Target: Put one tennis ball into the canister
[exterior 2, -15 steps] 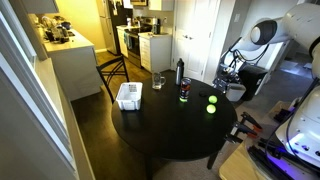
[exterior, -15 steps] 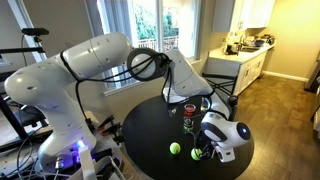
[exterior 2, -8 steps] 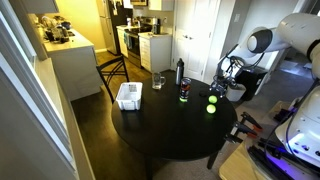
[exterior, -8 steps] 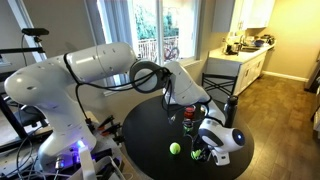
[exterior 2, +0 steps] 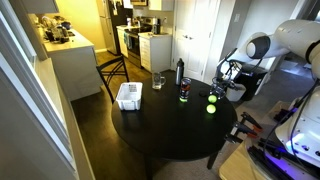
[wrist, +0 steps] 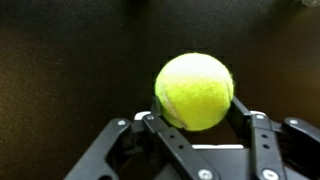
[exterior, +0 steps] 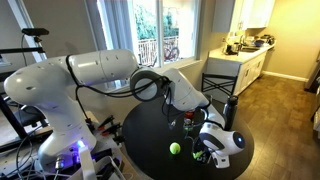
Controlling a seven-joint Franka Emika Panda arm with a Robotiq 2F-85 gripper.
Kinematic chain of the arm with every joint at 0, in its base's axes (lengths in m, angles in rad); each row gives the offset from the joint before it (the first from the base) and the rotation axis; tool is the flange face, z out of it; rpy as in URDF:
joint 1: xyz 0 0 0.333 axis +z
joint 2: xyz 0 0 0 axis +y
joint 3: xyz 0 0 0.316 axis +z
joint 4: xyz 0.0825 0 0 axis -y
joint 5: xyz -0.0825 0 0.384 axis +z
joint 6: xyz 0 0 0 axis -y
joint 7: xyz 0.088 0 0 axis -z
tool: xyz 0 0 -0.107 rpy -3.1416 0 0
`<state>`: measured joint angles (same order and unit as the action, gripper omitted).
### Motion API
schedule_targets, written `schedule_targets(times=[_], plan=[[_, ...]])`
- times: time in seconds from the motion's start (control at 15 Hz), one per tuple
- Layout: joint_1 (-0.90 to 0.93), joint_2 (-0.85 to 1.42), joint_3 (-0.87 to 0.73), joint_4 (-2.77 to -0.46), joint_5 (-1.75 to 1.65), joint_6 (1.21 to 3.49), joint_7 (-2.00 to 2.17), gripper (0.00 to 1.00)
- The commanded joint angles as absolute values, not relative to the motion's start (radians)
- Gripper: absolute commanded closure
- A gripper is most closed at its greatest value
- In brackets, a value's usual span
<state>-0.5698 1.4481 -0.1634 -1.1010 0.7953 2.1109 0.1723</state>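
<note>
Tennis ball (wrist: 195, 92): held between the pincer fingers, close to the bench (exterior 2: 150, 125) surface.
Pincer (wrist: 197, 108): narrowed to ball width, fingers pressed on both sides, ball gripped.
Handling: judged light, fuzzy, slightly springy, not slippery; best taken across the widest middle.
Canister (exterior 2: 184, 94): well apart from pincer.
Second ball (exterior: 175, 149): near pincer, loose.

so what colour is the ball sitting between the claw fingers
The tennis ball is bright yellow-green, with a pale curved seam visible. It shows best in the wrist view.
</note>
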Motion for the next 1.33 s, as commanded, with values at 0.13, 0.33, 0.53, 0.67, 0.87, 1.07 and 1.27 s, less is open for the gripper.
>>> schedule_targets(times=[0.13,0.33,0.53,0.67,0.87,1.07,1.27], plan=[[-0.603,1.407,-0.122,-1.059,0.815,2.024,0.189,0.62],[-0.610,1.353,-0.096,-1.061,0.846,1.999,0.152,0.62],[-0.612,1.279,-0.055,-1.088,0.885,2.010,0.085,0.62],[-0.612,1.249,-0.022,-1.093,0.909,2.021,0.045,0.62],[-0.604,1.226,0.025,-1.096,0.925,2.026,0.007,0.62],[-0.600,1.211,0.081,-1.113,0.944,2.031,-0.041,0.62],[-0.600,1.182,0.144,-1.153,0.962,2.028,-0.119,0.62]])
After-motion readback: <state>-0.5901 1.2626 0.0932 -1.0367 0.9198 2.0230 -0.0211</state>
